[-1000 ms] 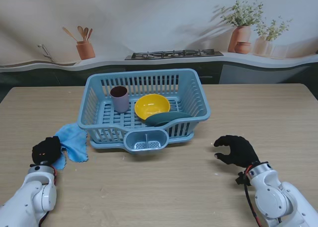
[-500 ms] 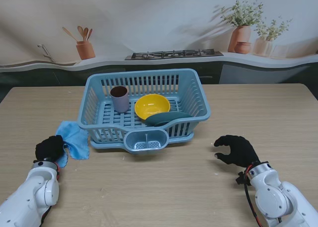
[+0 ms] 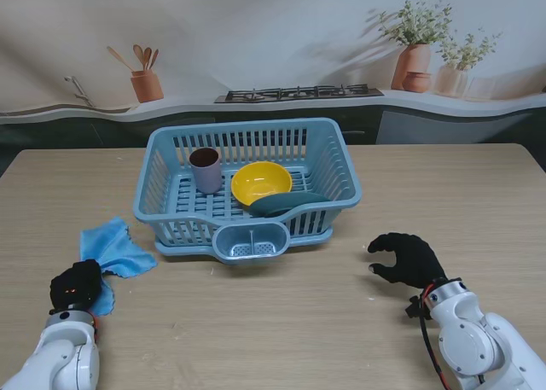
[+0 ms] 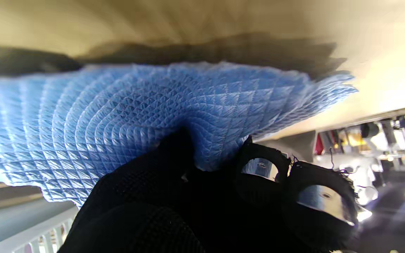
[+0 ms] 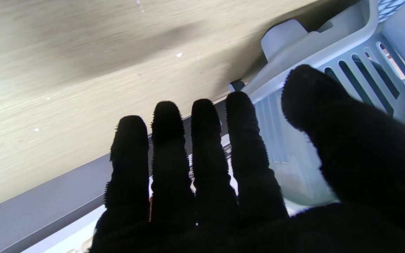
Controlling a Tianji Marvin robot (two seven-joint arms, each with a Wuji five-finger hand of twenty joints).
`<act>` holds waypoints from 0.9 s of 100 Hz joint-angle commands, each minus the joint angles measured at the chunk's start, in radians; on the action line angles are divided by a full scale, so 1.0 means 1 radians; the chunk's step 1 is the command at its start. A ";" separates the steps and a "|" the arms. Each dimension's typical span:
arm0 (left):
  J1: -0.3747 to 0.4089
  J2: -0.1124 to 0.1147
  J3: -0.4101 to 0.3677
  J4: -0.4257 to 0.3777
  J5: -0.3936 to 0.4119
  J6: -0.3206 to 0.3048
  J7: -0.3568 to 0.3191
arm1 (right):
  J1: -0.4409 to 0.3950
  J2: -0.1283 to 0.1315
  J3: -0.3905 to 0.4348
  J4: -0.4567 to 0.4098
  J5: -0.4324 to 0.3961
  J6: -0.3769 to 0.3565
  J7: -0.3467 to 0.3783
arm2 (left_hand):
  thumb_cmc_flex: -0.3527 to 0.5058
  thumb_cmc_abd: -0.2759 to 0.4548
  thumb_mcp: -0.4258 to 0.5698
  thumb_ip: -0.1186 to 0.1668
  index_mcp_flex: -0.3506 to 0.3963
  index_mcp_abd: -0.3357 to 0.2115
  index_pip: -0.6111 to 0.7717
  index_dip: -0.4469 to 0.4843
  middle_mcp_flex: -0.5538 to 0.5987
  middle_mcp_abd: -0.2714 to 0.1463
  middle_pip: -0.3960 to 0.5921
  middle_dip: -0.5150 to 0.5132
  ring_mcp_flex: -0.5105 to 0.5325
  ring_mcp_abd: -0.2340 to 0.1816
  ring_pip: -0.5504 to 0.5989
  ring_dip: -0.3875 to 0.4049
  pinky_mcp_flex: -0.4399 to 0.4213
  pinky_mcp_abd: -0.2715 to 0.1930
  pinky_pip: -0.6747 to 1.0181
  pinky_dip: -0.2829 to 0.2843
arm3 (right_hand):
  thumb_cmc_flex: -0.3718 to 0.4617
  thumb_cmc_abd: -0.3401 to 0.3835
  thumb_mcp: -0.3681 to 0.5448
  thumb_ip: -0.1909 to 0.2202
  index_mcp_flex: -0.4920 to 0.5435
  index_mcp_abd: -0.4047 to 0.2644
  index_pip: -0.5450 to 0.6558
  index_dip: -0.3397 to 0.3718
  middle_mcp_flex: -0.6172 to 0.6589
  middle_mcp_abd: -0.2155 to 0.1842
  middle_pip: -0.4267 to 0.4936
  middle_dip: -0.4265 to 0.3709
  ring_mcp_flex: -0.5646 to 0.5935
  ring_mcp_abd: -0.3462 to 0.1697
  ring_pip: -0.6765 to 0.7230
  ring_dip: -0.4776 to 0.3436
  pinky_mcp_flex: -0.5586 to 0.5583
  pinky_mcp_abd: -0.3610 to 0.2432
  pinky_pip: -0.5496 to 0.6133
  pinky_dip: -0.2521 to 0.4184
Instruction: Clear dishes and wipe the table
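The left hand squeezes one blue cloth on the desk — the right hand hovers, fingers spread, holding nothing. One basket holds one cup — one yellow bowl.

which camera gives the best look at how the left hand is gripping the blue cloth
The left wrist view: the fingers pinch a bunched fold of the blue cloth up close. The stand view shows the left hand at the cloth's near corner. The right wrist view shows none of it.
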 commanded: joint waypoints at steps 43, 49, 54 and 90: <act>0.042 -0.009 -0.012 0.094 -0.003 -0.082 0.005 | -0.005 0.002 0.014 -0.008 -0.013 -0.018 0.011 | 0.141 -0.126 0.042 0.020 0.065 -0.215 0.021 -0.002 -0.012 0.099 -0.016 -0.015 0.002 0.079 0.021 0.008 0.017 -0.023 0.229 -0.005 | -0.012 -0.006 -0.005 0.019 -0.020 0.009 -0.007 0.005 -0.018 -0.009 -0.008 -0.010 -0.017 -0.014 -0.001 0.001 -0.016 0.011 0.006 0.000; 0.022 -0.003 -0.016 0.110 0.008 -0.112 -0.001 | -0.005 0.002 0.014 -0.008 -0.013 -0.018 0.010 | 0.137 -0.129 0.046 0.018 0.069 -0.222 0.022 0.002 -0.011 0.099 -0.017 -0.014 0.002 0.079 0.020 0.009 0.017 -0.023 0.229 -0.004 | -0.012 -0.005 -0.006 0.019 -0.019 0.009 -0.007 0.005 -0.018 -0.007 -0.009 -0.010 -0.017 -0.014 -0.002 0.001 -0.016 0.012 0.006 0.001; 0.004 0.002 -0.020 0.123 0.018 -0.136 -0.006 | -0.005 0.002 0.013 -0.008 -0.013 -0.017 0.010 | 0.135 -0.131 0.049 0.018 0.073 -0.227 0.023 0.005 -0.009 0.098 -0.018 -0.014 0.002 0.079 0.020 0.010 0.017 -0.024 0.229 -0.003 | -0.011 -0.006 -0.006 0.019 -0.019 0.009 -0.007 0.005 -0.018 -0.008 -0.009 -0.010 -0.018 -0.015 -0.002 0.001 -0.015 0.012 0.007 0.001; -0.143 0.042 -0.043 0.236 0.085 -0.333 -0.027 | -0.002 0.001 0.014 -0.006 -0.012 -0.011 0.003 | 0.095 -0.161 0.108 0.005 0.109 -0.270 0.002 0.023 0.017 0.065 -0.049 -0.002 0.002 0.078 0.015 0.012 0.017 -0.020 0.226 0.003 | -0.013 -0.003 -0.007 0.019 -0.018 0.007 -0.008 0.006 -0.016 -0.008 -0.009 -0.010 -0.017 -0.015 -0.002 0.001 -0.017 0.010 0.005 0.001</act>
